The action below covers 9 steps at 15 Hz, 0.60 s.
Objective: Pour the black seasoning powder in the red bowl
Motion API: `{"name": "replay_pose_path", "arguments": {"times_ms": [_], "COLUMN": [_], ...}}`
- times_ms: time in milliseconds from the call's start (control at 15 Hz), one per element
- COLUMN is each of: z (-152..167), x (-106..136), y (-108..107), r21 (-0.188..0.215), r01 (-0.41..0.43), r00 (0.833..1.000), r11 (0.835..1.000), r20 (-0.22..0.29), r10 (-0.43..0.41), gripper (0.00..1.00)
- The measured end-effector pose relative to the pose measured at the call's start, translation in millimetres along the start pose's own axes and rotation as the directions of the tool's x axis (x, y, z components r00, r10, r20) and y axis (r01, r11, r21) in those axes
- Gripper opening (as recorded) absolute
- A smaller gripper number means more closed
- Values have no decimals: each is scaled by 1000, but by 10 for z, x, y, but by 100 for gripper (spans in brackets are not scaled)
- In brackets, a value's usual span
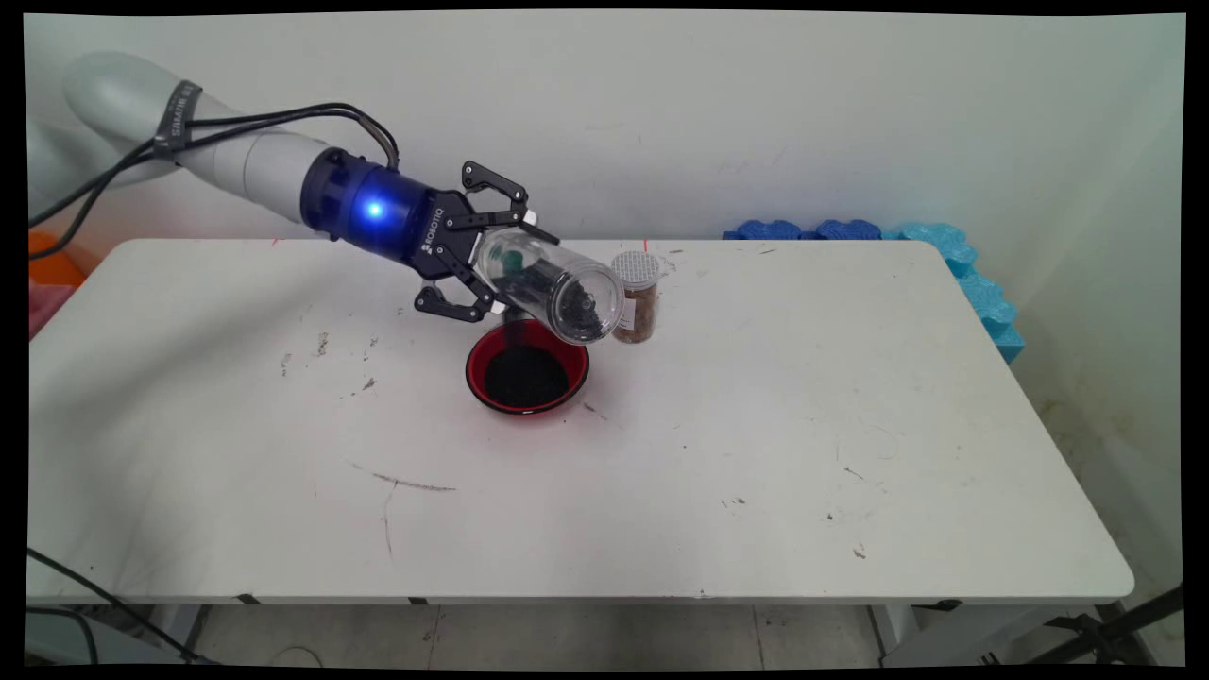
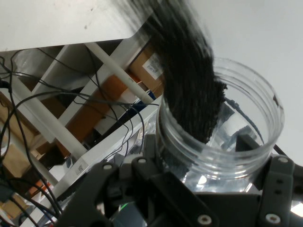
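Observation:
My gripper (image 1: pixel 515 269) is shut on a clear plastic jar (image 1: pixel 557 288), which lies tipped over above a red bowl (image 1: pixel 477 378), base toward the right. Black granules stream from its mouth, and a dark heap (image 1: pixel 524 376) lies in the bowl. In the hand view the jar (image 2: pixel 222 142) sits between my fingers (image 2: pixel 142 172), and the black granules (image 2: pixel 189 71) stream out of its open mouth. A small jar with brown contents and a perforated lid (image 1: pixel 638 297) stands upright just right of the tipped jar, close to its base.
The white table (image 1: pixel 756 425) bears scuff marks. Blue foam pieces (image 1: pixel 850 229) lie along the wall at the back right and down the table's right side (image 1: pixel 987 293). An orange object (image 1: pixel 52 269) sits off the left edge. The hand view shows shelving with cables (image 2: pixel 71 118).

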Motion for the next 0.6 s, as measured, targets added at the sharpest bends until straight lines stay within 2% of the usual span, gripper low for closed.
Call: {"name": "replay_pose_path", "arguments": {"times_ms": [600], "z": [-8], "x": [25], "y": [-32], "r21": [16], "r01": [-64], "r00": [998], "r11": [998], "r20": [-2], "r10": [64], "gripper": [0]}}
